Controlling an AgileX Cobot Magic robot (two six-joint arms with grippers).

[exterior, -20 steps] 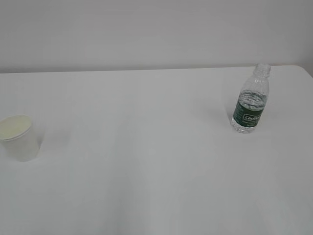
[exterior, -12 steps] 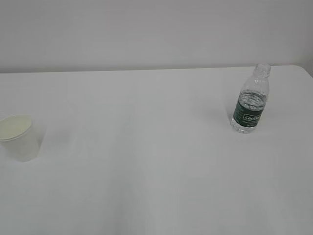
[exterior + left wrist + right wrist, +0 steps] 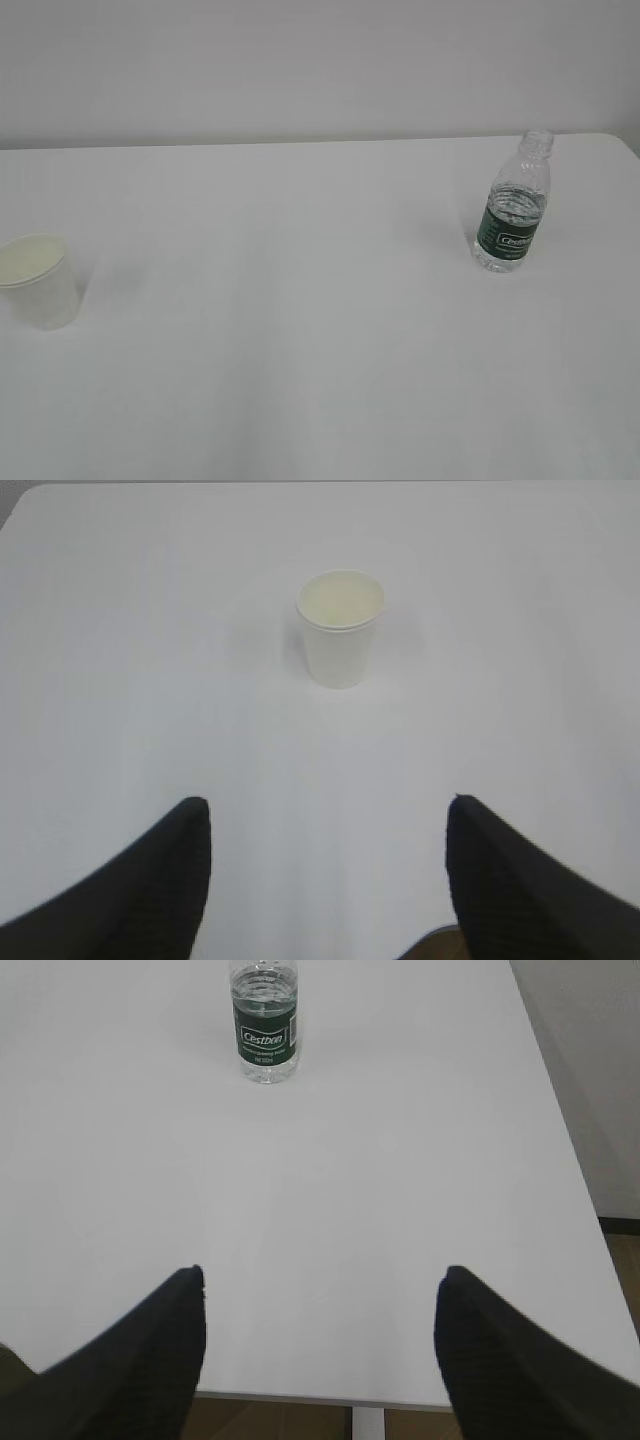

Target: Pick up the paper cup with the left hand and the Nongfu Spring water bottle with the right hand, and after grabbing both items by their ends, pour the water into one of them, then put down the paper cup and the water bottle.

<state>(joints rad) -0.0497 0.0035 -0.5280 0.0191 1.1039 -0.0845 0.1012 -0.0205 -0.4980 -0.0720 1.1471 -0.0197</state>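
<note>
Showing only its lower half, the bottle (image 3: 265, 1025) stands upright.

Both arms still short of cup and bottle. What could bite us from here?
1. The bottle has no cap and holds water; a nudge from the open right end effector might spill it.
2. The paper cup looks empty and light; the open left end effector may tip or crush it.

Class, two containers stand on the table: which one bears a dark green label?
The water bottle, the taller, clear ribbed one at the right; the paper cup at the left is plain white.
</note>
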